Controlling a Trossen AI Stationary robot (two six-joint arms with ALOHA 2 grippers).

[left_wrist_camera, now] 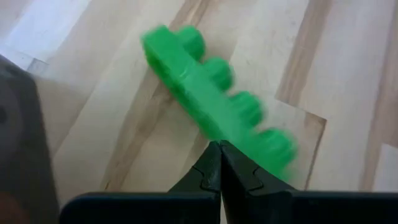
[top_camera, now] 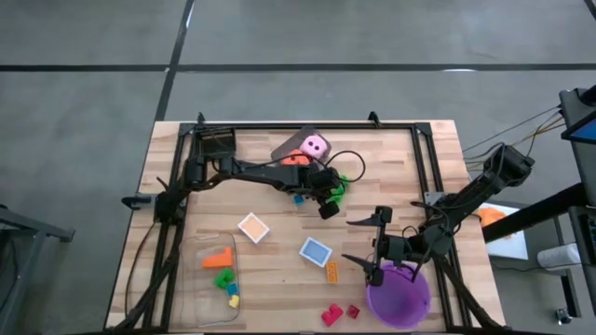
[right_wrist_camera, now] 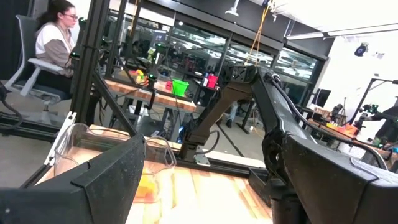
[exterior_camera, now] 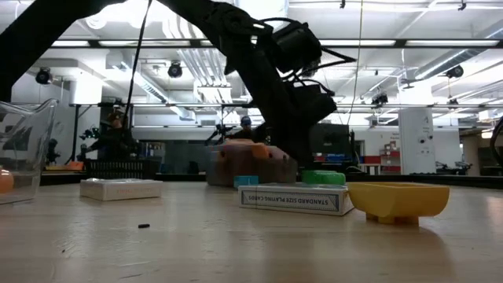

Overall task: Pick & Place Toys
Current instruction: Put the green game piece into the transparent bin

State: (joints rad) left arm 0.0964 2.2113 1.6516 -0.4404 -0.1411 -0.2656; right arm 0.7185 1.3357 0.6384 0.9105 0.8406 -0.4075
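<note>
A green studded brick lies on the table near its middle, blurred in the left wrist view. My left gripper is shut, with its tips at the brick's near long side. Above the purple bucket at the near right, my right gripper hangs open with nothing between its fingers. A pink die and an orange die sit at the far middle. A small blue brick lies beside the left gripper. My left gripper's shut fingertips come slanting down from the table's left and stand against the green brick's long side, near one end. I cannot tell whether they touch it. In the low view the brick lies flat on the table.
An orange card box and a blue card box lie near the middle, with an orange brick and red bricks nearer the front. The clear tray at the near left holds several bricks. A person sits beyond the table.
</note>
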